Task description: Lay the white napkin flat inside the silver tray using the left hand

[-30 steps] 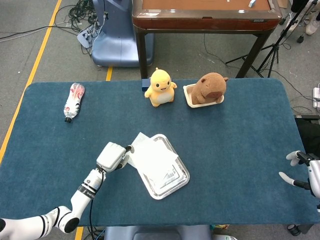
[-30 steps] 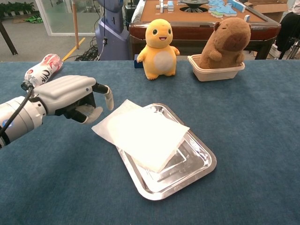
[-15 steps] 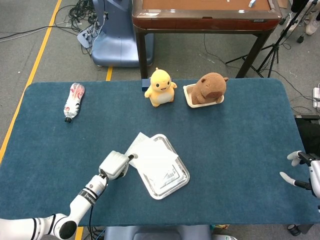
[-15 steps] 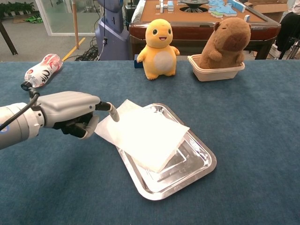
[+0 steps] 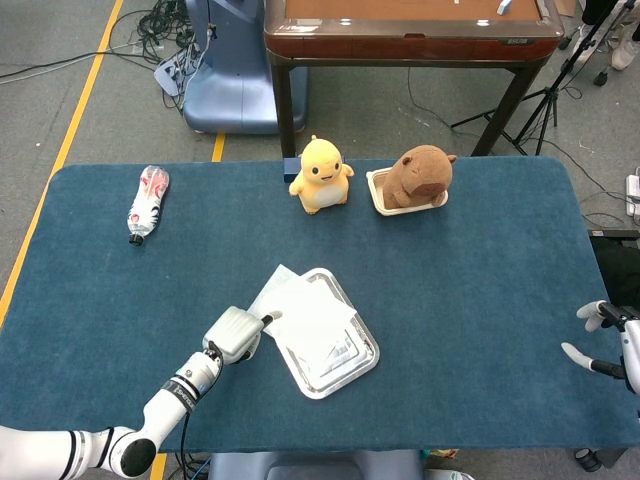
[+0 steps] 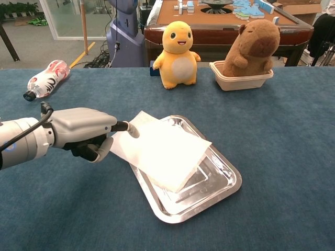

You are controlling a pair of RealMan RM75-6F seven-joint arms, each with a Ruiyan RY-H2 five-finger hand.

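The white napkin [image 5: 305,315] [image 6: 162,149] lies over the far-left half of the silver tray [image 5: 340,362] [image 6: 222,178], its left corner hanging out over the tray's rim onto the cloth. My left hand [image 5: 233,335] [image 6: 84,133] is at that left corner. One outstretched finger [image 6: 128,127] rests on top of the napkin's edge while the others are curled under the palm. I see no napkin held between them. My right hand [image 5: 600,340] sits at the table's far right edge, fingers apart and holding nothing; only the head view shows it.
A yellow plush toy [image 5: 321,175] [image 6: 178,47] and a brown capybara plush in a beige tub [image 5: 412,180] [image 6: 246,52] stand at the back. A plastic bottle [image 5: 146,203] [image 6: 46,78] lies at the back left. A wooden table [image 5: 410,30] stands beyond.
My left hand has moved nearer and slightly right, coming down so its outstretched finger now touches the napkin's left corner. Napkin and tray have stayed put. The right hand has barely shifted.
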